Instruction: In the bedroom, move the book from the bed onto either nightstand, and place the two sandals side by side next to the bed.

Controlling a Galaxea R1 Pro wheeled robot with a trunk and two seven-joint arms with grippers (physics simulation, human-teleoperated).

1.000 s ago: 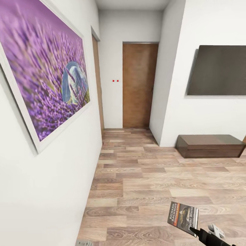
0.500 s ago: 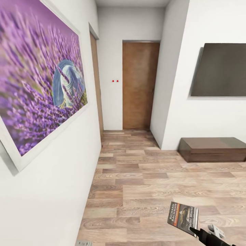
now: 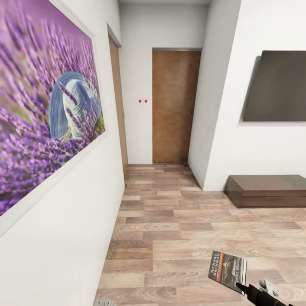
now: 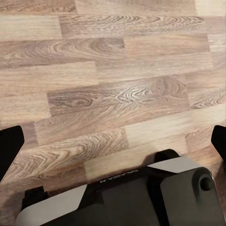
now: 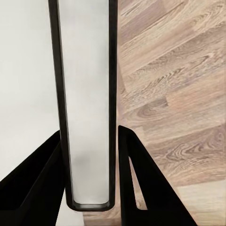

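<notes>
The right gripper (image 3: 239, 287) pinches the book (image 3: 227, 269) by its lower corner and holds it upright above the wood floor (image 3: 187, 238), low at the right of the head view, cover facing the camera with white lettering and an orange band showing. In the right wrist view the book (image 5: 87, 94) stands edge-on between the two black fingers (image 5: 141, 188), which press against its sides, its pale page edge framed by the dark cover. The left gripper (image 4: 113, 141) hangs over bare planks with its fingers (image 4: 10, 148) spread wide at the two sides of the left wrist view, holding nothing, and part of the robot's dark base (image 4: 141, 197) shows below it. A white wall with a large purple flower picture (image 3: 46, 106) runs close along the left, its bottom edge meeting the floor near the robot. Ahead, a passage of open floor leads to a closed brown door (image 3: 175, 106). To the right a wall corner juts out, and beyond it a dark screen (image 3: 276, 87) hangs above a low brown cabinet (image 3: 267, 190) set against the wall, with wide open floor in front of it
</notes>
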